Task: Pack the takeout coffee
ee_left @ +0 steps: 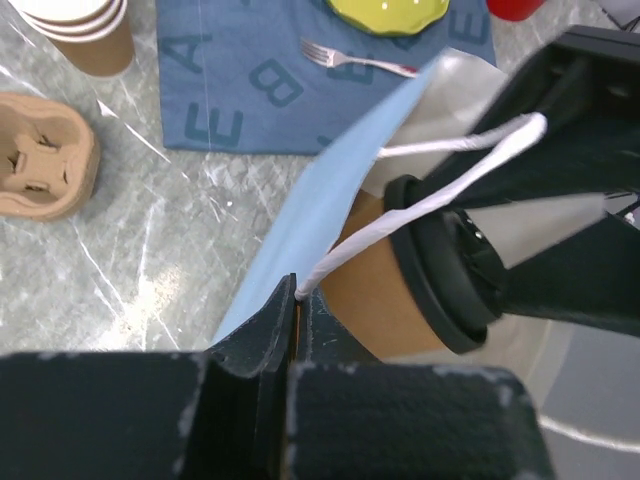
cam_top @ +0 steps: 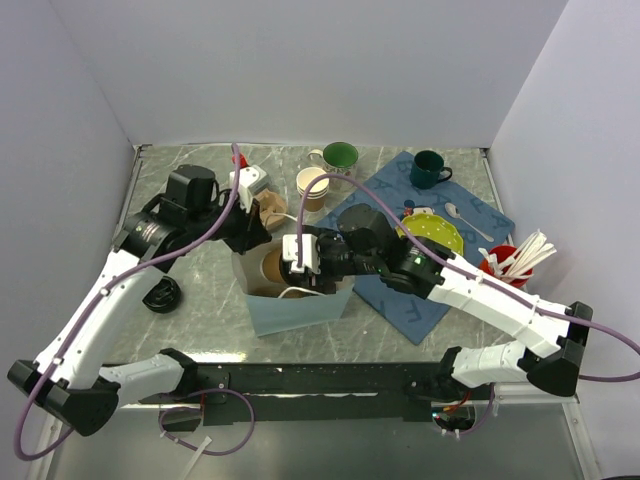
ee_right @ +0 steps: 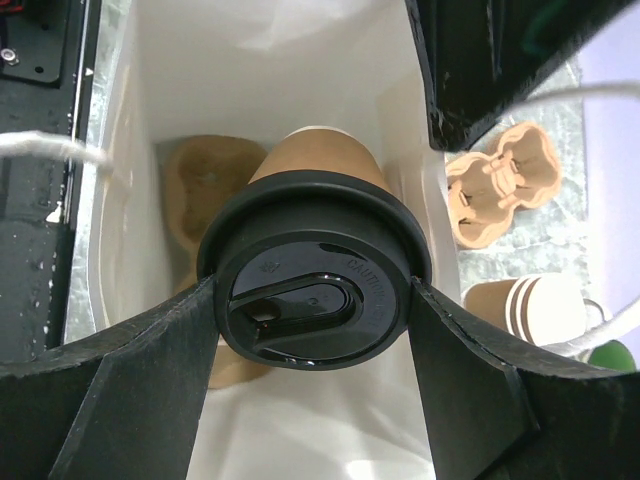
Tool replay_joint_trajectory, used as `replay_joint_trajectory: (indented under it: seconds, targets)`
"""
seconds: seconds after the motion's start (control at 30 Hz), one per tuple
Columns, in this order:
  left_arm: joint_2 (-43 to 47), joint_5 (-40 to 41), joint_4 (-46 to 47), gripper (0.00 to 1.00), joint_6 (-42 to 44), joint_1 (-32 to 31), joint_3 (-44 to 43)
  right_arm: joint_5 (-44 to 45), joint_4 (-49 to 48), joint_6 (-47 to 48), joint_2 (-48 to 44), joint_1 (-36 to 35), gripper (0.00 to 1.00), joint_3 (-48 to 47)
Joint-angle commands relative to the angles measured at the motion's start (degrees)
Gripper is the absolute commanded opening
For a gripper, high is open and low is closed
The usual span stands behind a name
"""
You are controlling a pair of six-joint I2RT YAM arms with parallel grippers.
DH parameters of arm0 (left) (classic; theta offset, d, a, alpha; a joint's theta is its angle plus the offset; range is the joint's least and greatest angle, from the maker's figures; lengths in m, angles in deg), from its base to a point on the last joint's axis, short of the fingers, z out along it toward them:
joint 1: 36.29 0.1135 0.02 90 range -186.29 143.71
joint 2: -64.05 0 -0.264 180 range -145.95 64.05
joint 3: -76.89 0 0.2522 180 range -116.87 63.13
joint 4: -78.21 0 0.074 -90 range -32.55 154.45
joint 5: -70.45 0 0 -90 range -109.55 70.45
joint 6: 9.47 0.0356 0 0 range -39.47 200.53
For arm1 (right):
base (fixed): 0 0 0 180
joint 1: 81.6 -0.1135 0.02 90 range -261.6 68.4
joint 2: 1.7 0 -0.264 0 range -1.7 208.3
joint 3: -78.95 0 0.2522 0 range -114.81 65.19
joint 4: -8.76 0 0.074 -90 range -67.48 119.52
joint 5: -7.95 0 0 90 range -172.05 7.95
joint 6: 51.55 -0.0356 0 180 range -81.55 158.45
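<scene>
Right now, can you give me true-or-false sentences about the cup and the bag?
1. The right gripper grips the brown paper cup with the round black plastic lid. True.
2. The left gripper is wide open. False: it is shut on the rim of the light blue paper bag.
3. The cup lies tipped over beside the bag. False: it is held in the bag's opening.
4. A silver metal fork lies on the blue cloth mat. True.
</scene>
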Motion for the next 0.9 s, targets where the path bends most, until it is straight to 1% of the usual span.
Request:
replay_joint_trajectory:
  seconds: [0.0, 0.2, 0.37, 0.6, 0.63, 0.7, 0.73, 0.87]
  targets:
    - [3.68, -1.05, 5.0, 0.01, 0.43, -0.33, 0.78, -3.26, -0.08, -1.19, 0.63, 1.13, 0.47, -3.1]
    - [3.25, -2.89, 5.89, 0.01, -0.01, -0.51, 0.08, -0.63, 0.37, -1.98, 2.12, 1.13, 0.47, -3.36]
    - [4.39, -1.14, 4.4, 0.01, 0.25, -0.51, 1.13, -0.36, -0.69, -5.66, 3.0, 2.44, 0.47, -7.14]
    - [5.53, -1.49, 5.8, 0.01, -0.1, -0.51, 1.14, 5.25, -2.18, -4.27, 4.15, 2.36, 0.46, -3.81]
    - [5.62, -1.58, 6.06, 0.01, -2.18, -0.51, 1.22, 6.04, -2.36, -3.48, 4.32, 2.36, 0.46, -3.37]
    - [5.8, -1.75, 6.5, 0.01, -2.47, -0.51, 1.31, 7.36, -2.09, -2.69, 5.11, 2.36, 0.46, -2.93]
    - [5.8, -1.58, 6.33, 0.01, -2.3, -0.51, 1.14, 9.2, -2.44, -2.6, 5.29, 2.36, 0.46, -2.84]
    - [4.57, -0.88, 4.75, 0.01, -1.59, -0.51, 0.35, 11.67, -3.15, -2.51, 6.69, 2.36, 0.46, -3.01]
